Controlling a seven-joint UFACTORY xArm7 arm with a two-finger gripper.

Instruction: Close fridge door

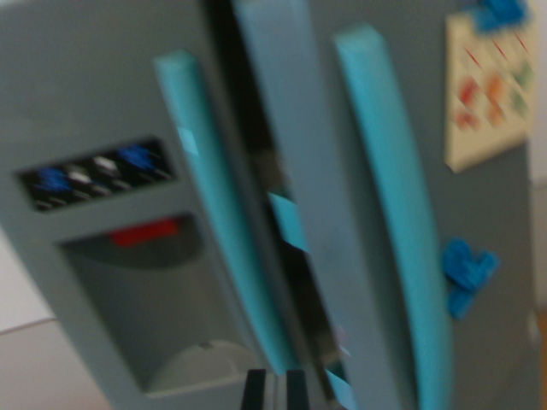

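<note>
The grey toy fridge (342, 128) fills the blurred wrist view, its right door (479, 282) ajar with a dark gap between the two turquoise handles (389, 196). The left door (94, 102) carries a dispenser recess (162, 299). Two dark gripper (274, 390) fingertips show at the bottom edge, slightly apart, holding nothing

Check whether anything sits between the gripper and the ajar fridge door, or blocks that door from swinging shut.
Nothing visible does. The gripper sits at the bottom edge, directly before the dark gap beside the ajar right door. The gap's interior is dark and blurred, so an obstruction inside cannot be ruled out.
</note>
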